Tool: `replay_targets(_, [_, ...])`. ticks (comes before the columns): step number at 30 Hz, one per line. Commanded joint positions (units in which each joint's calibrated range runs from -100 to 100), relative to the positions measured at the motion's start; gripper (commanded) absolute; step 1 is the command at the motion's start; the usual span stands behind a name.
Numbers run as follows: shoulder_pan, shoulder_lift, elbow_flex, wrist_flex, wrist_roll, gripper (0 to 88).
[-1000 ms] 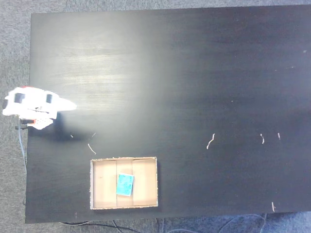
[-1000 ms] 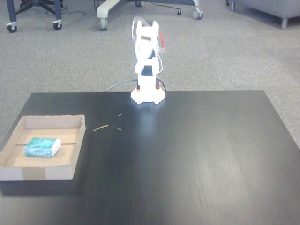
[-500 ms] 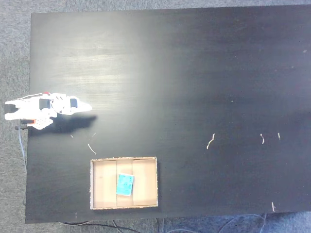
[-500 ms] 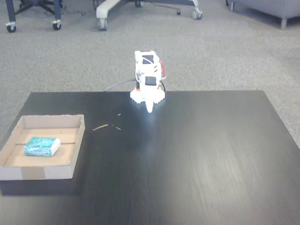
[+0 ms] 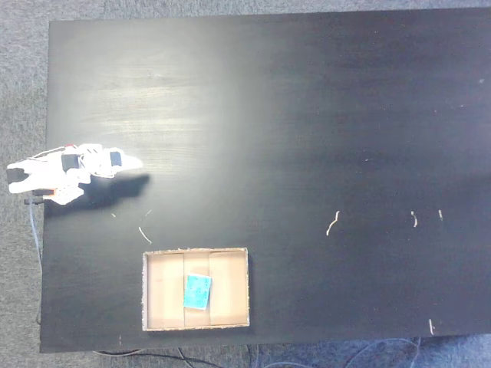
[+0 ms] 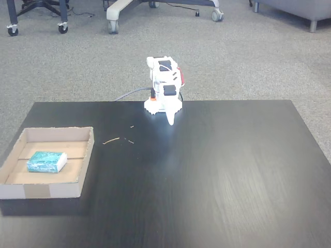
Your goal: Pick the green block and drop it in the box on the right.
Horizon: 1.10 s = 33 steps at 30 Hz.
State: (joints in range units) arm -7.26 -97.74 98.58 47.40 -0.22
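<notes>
The white arm is folded low over its base at the edge of the dark table (image 5: 307, 115), and the gripper (image 5: 135, 162) points out over the tabletop as a single pale tip, seen from above in a fixed view and from the front in the other (image 6: 170, 121), where it hangs downward just above the wood. The jaws appear pressed together into one narrow point with nothing between them (the tip is small and a little blurred, but no gap shows in either picture). The green block (image 5: 197, 291) is well apart from the jaws: it lies inside the box (image 5: 157, 285), resting flat on the pale creased floor near the middle panel, its paler top face up. In the front-facing fixed view the block (image 6: 46, 161) sits near the middle of the tray floor, clear of the walls, and the box (image 6: 88, 155) stands at the table's left side, far to the left of the gripper and nearer the camera. In the top-down fixed view the box is below the jaws and somewhat to the right, close to the table's lower edge. Between the jaws and the box lie a few thin pale scraps (image 5: 143, 234) on the dark surface, also seen in the front view (image 6: 111, 140). More such scraps (image 5: 331, 223) lie far off to the right in the top-down view, well away from the jaws
</notes>
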Motion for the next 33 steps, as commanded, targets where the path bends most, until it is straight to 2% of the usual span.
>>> replay_targets(1, [1.0, -0.2, 1.4, 0.2, -0.6, 0.1])
replay_targets(33, [1.0, -0.2, 1.4, 0.2, -0.6, 0.1])
